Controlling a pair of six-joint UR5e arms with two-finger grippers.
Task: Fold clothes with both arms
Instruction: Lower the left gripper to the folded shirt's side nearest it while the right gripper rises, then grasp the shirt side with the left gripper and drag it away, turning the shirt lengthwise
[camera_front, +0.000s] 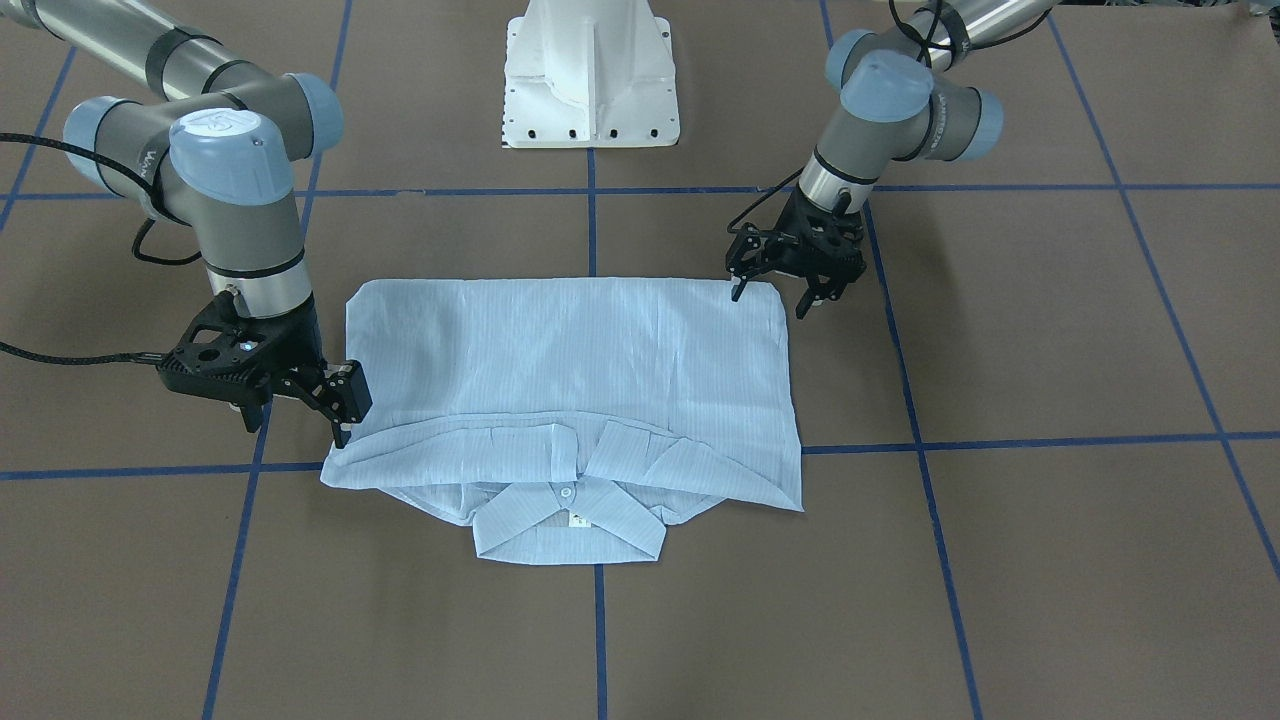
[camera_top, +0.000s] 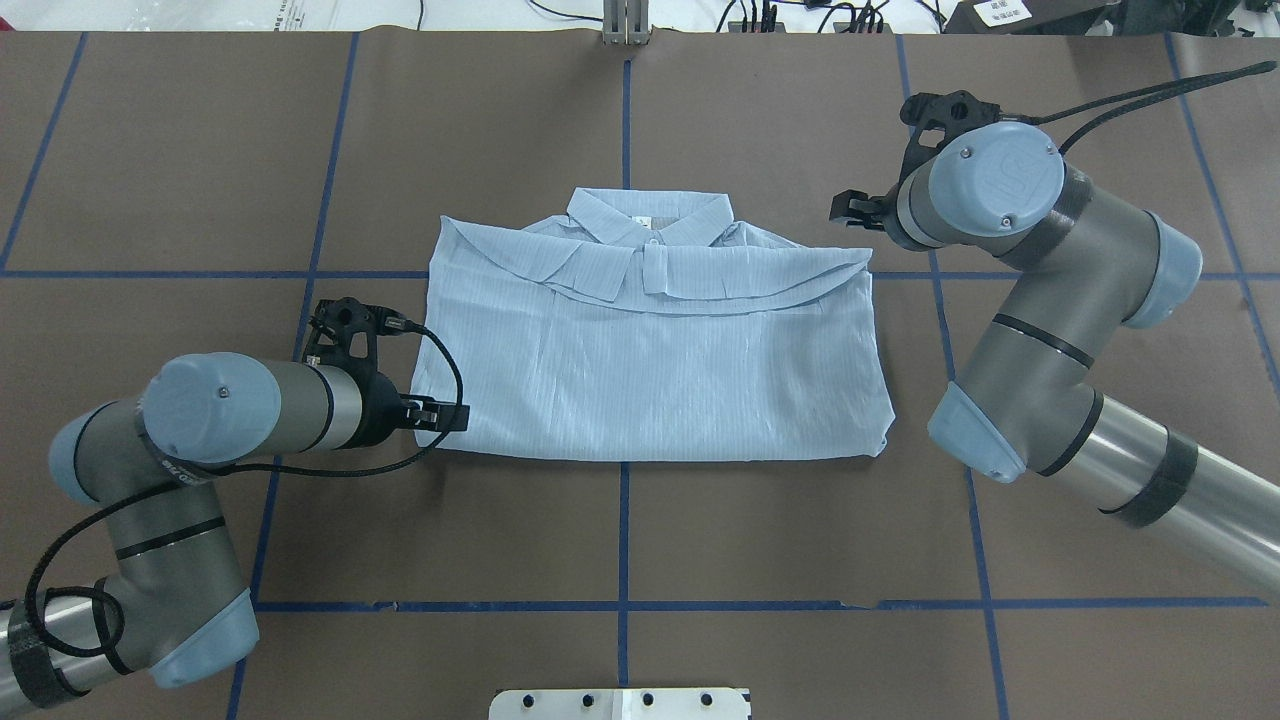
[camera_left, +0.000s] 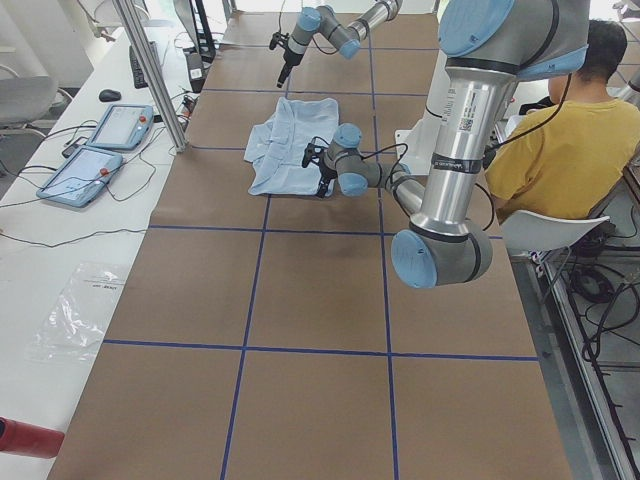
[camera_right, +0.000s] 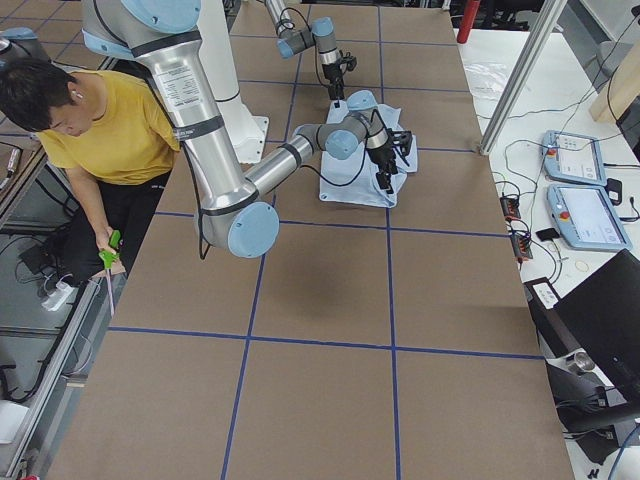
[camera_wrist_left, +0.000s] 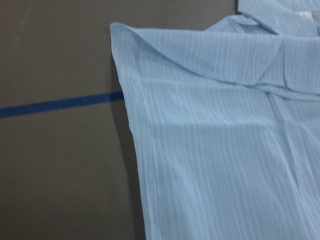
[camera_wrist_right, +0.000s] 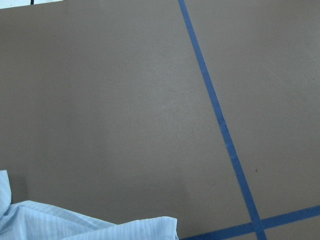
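The pale-blue striped shirt (camera_front: 570, 370) (camera_top: 650, 360) lies flat on the brown table, folded into a rectangle. Its collar (camera_front: 570, 525) (camera_top: 650, 215) points away from the robot, and a folded layer's edge lies just below the collar. My left gripper (camera_front: 770, 302) (camera_top: 445, 415) hangs open at the shirt's near left corner, holding nothing. My right gripper (camera_front: 295, 430) (camera_top: 845, 208) is open just off the far right corner, with no cloth between its fingers. The left wrist view shows the shirt's edge (camera_wrist_left: 215, 150); the right wrist view shows only a corner (camera_wrist_right: 75, 222).
The white pedestal base (camera_front: 590, 80) stands at the robot's side of the table. Blue tape lines (camera_top: 625, 530) grid the brown cover. A person in a yellow top (camera_left: 560, 140) (camera_right: 100, 130) sits beside the table. Control pendants (camera_left: 100, 150) lie on a side bench.
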